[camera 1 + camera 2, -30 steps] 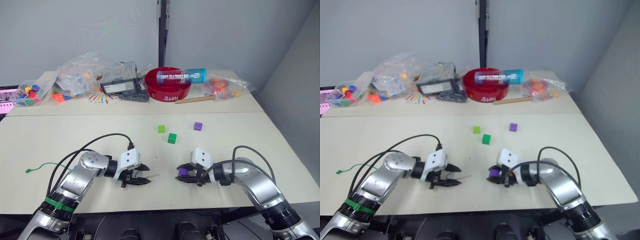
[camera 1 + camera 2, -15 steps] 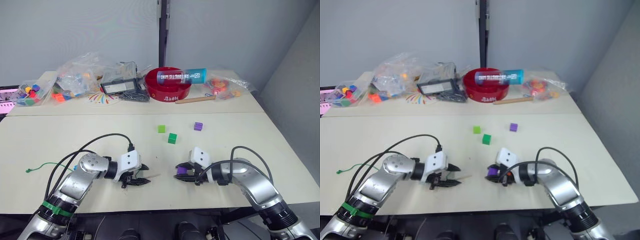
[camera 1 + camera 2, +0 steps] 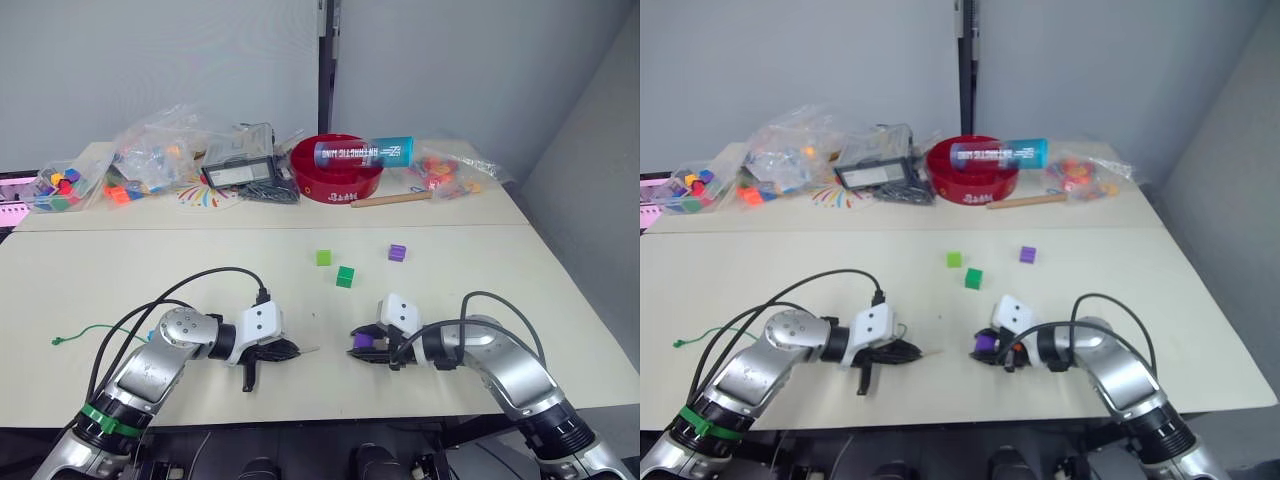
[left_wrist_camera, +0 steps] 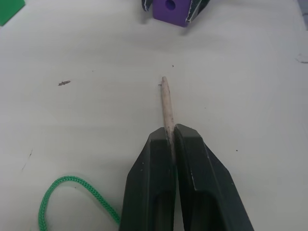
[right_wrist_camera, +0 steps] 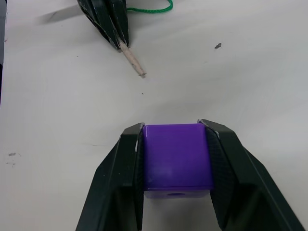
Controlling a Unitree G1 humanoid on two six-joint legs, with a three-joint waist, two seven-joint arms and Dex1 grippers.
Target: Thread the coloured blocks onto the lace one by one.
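Observation:
My left gripper (image 4: 172,132) is shut on the lace's pale stiff tip (image 4: 166,98), which sticks out ahead of the fingers and points at a purple block (image 4: 170,10). The green lace (image 4: 60,195) trails back along the table to its knotted end (image 3: 58,341) at the far left. My right gripper (image 5: 175,127) is shut on that purple block (image 5: 176,156), low over the table, with a hole in the face turned toward the tip. A light green block (image 3: 323,258), a dark green block (image 3: 345,277) and another purple block (image 3: 397,252) lie loose mid-table.
The back of the table holds a red bowl (image 3: 338,172) with a blue can across it, a wooden stick (image 3: 390,199), bags of toy pieces (image 3: 150,160), a black device (image 3: 238,174) and a bag at the right (image 3: 445,172). Bare tabletop lies around both grippers.
My left gripper has closed from open onto the lace's stiff tip. My right gripper and its purple block have barely moved.

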